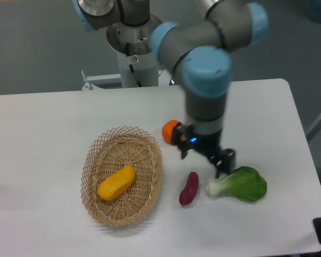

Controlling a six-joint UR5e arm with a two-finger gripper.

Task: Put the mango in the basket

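Already mango (116, 182) lay inside basket (122, 175) on tabletop (43, 128). End effector (204, 158) hung released, holding nothing, above sweet potato (189, 188), beside bok choy (241, 184) and orange (170, 131).

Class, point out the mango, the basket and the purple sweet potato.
mango (116, 182), fixed camera view, middle of the fruit.
basket (152, 149), fixed camera view, right part of its looped rim.
purple sweet potato (189, 188), fixed camera view, its middle.

Single fixed camera, high, front of table (53, 123), angled down toward arm base (134, 53), mid-distance
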